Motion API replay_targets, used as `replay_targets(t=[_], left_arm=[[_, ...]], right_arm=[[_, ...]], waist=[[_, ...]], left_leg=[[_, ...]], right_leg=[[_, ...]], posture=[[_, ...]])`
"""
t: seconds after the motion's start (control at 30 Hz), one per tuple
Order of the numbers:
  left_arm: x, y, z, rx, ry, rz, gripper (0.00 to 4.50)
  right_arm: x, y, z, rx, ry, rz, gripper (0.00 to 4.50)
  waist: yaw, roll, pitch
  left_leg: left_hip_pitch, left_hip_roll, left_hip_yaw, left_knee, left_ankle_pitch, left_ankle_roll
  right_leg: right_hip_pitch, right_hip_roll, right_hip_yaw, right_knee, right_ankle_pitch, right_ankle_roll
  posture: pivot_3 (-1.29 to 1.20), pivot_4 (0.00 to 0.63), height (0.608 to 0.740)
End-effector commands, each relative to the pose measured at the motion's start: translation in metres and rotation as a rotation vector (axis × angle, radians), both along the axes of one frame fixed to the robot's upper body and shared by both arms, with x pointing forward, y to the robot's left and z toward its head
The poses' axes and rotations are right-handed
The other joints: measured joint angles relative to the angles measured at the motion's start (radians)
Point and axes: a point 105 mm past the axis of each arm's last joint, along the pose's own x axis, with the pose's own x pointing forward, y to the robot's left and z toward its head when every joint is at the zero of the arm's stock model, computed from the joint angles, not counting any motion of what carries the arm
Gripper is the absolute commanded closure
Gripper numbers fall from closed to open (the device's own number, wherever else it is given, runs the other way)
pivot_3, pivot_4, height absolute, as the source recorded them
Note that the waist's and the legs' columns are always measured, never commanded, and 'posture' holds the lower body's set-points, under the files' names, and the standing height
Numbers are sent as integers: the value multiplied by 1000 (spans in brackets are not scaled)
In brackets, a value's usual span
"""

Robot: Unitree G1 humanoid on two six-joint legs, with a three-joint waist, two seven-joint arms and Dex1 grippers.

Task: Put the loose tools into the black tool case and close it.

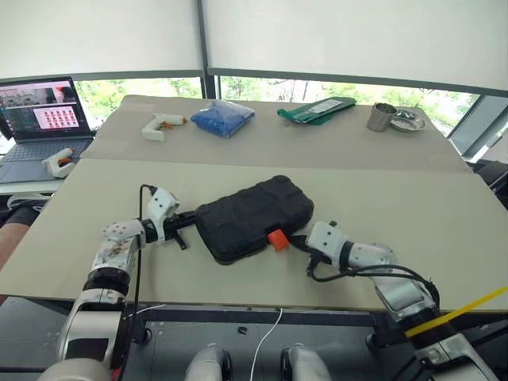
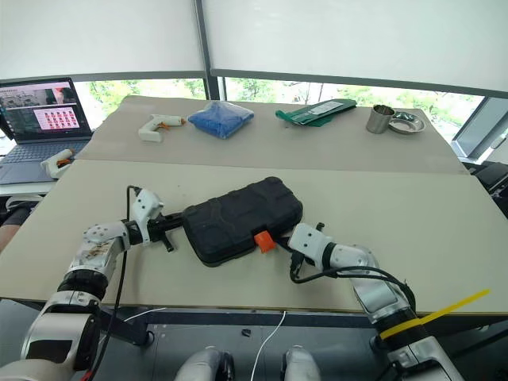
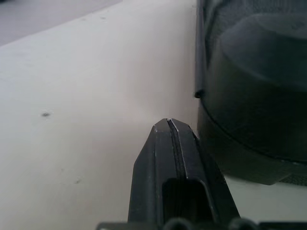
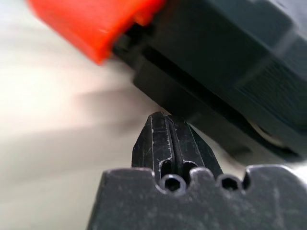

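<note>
Lying closed: the black tool case (image 1: 252, 218) rests flat and slanted on the near table (image 1: 413, 222), lid down, ribbed outside up.
Latch: the small orange latch (image 1: 277, 239) sticks out of the case's near long edge, toward the robot.
Left gripper: the left gripper (image 3: 168, 125) has its two black fingers pressed together on nothing, the tip just beside the case's left short end; whether it touches, I cannot tell.
Right gripper: the right gripper (image 4: 160, 117) also has its fingers pressed together and holds nothing, its tip close under the case's near edge just right of the latch.
Open room: bare tabletop spreads wide to the right of the case and behind it up to the seam with the far table (image 1: 444, 147); a narrower bare strip runs between the case and the table's near edge.
Beyond the case: on the far table lie a white glue gun (image 1: 161, 125), a blue bag (image 1: 223, 117), a green package (image 1: 316, 110) and a metal cup (image 1: 382, 117), all well apart from the case.
Far left of the case: a laptop (image 1: 36, 119) stands open on a separate surface.
</note>
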Motion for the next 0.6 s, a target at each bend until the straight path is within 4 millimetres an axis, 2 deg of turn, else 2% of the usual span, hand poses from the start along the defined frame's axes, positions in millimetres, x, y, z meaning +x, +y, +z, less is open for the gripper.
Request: replay_targets(t=[0.03, 0.1, 0.17, 0.23, 0.33, 0.4, 0.47, 0.6], left_arm=[[7, 22, 31, -72, -107, 114, 4500], [5, 21, 59, -172, -193, 84, 4500], [7, 13, 76, -165, -194, 51, 4500], [5, -9, 85, -105, -174, -53, 4500], [-10, -65, 96, -92, -170, -274, 4500], [-20, -95, 88, -35, -154, -390, 4500], [-30, -117, 72, 64, -140, -477, 4500], [-31, -141, 46, 150, -86, -484, 4500]], right_arm=[[-1, -11, 7, 9, 4, -15, 4490], [-7, -15, 6, 10, 26, -6, 4490], [-16, -22, 8, 42, 54, -12, 4490], [-26, -24, 9, 79, 91, -3, 4490], [-43, -20, 17, 143, 103, 44, 4490], [-49, -17, 28, 203, 79, 64, 4490], [-55, -11, 39, 240, 49, 105, 4490], [-64, -4, 41, 150, 29, 165, 4490]], waist=[[0, 0, 0], [1, 0, 0], [6, 0, 0], [11, 0, 0], [19, 0, 0], [21, 0, 0], [20, 0, 0], [8, 0, 0]], left_leg=[[0, 0, 0, 0, 0, 0], [0, 0, 0, -1, 0, 0], [-1, -1, 0, -1, 0, 0], [-2, -1, -1, -1, 0, 1], [-2, -2, -1, -1, -1, 1], [-2, -2, -1, -1, -1, 1], [-2, -2, -1, -1, -1, 1], [-1, -2, -1, -1, 0, 0]], right_leg=[[0, 0, 0, 0, 0, 0], [0, 0, 0, -1, 0, 1], [0, 0, 0, -1, -1, 1], [0, 0, -1, -1, -1, 2], [1, 0, -1, -2, -2, 3], [2, 0, 0, -2, -2, 3], [2, 0, 0, -2, -2, 4], [1, 2, 1, -2, -2, 4]], posture=[[0, 150, 739], [0, 150, 739], [0, 150, 739], [0, 150, 739], [0, 150, 739], [0, 150, 739], [0, 150, 739], [0, 150, 739]])
